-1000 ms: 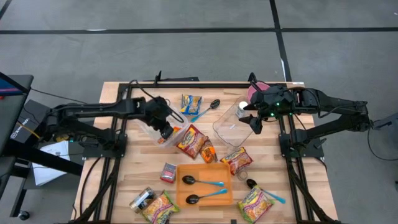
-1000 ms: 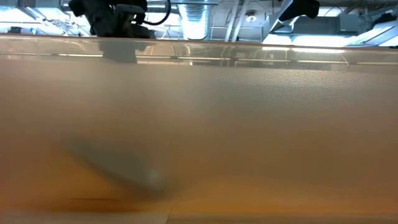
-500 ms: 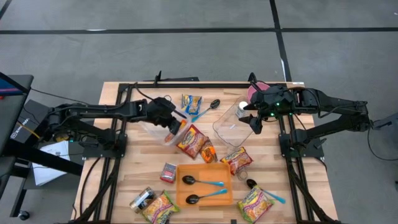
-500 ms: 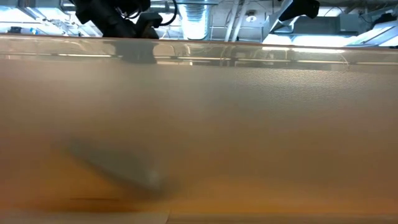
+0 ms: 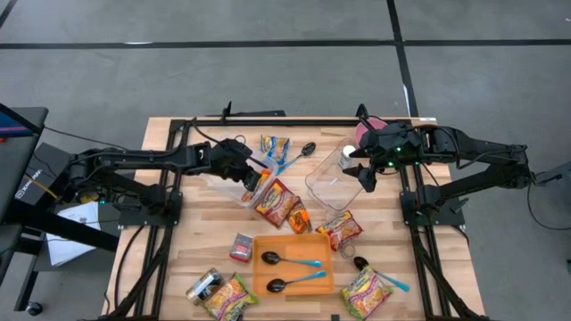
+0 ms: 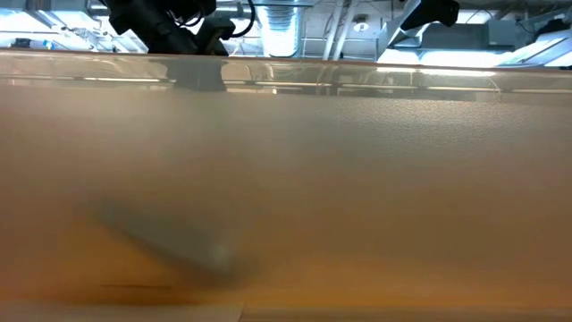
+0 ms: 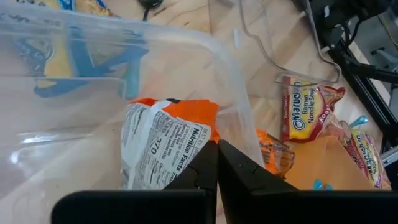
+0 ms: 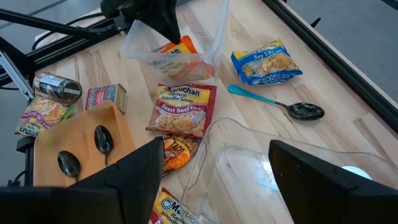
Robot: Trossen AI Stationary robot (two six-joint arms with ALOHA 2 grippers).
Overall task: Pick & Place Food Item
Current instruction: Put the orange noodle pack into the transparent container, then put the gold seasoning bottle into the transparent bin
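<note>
A wooden table (image 5: 178, 234) seen from above, with two dark robot arms reaching in from either side.

The left gripper (image 5: 249, 181) sits a little toward 10 o'clock of the table's centre, its fingers pressed fully together on an orange food packet (image 7: 166, 140) with a white nutrition label. The packet is inside a clear plastic container (image 5: 234, 185), low against one of its walls, and the container is tipped rather than sitting flat. In the left wrist view the two dark fingertips meet at the packet's right edge.

The right gripper (image 5: 367, 175) hangs toward 2 o'clock, over a second clear container (image 5: 332, 178), with its jaws spread wide and nothing between them.

Other items are scattered about: a blue soy-sauce noodle packet (image 5: 274, 148) at 12 o'clock, a red roast-beef noodle packet (image 5: 276, 202) near the centre, and an orange tray (image 5: 293, 246) holding spoons at 6 o'clock.

The held packet looks light, soft and crinkly — a foil-type wrapper that will bend and may slip. A pinch on a flat sealed edge, as here, seems the safest hold; squeezing the middle could crush brittle contents. The thin container is light too — it may well shift or lift with the packet.
</note>
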